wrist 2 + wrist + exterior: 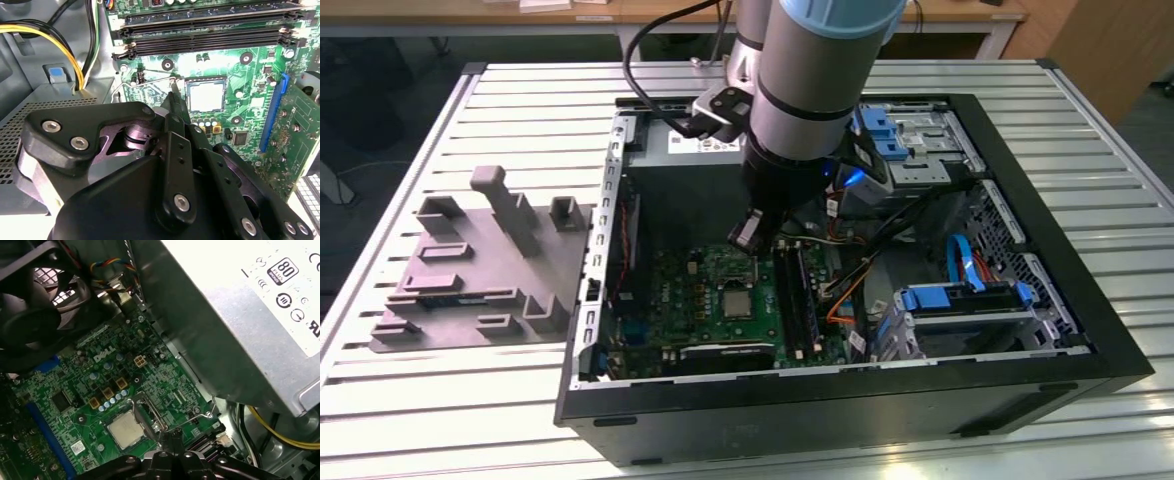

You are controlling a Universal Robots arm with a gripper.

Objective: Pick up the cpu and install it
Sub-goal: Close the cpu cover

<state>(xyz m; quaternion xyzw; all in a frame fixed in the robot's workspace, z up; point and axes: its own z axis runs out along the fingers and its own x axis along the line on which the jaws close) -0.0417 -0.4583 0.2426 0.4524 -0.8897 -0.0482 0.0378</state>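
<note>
Cpu point(206, 96) already lies flat in its socket on the green motherboard point(75, 385), so you see the placing done, while your gripper point(174, 93), fingers pinched together and holding nothing, sits just beside the socket's lever.

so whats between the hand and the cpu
In the second wrist view, bare green board and the socket's edge separate the hand from the cpu, which sits in its socket.
</note>
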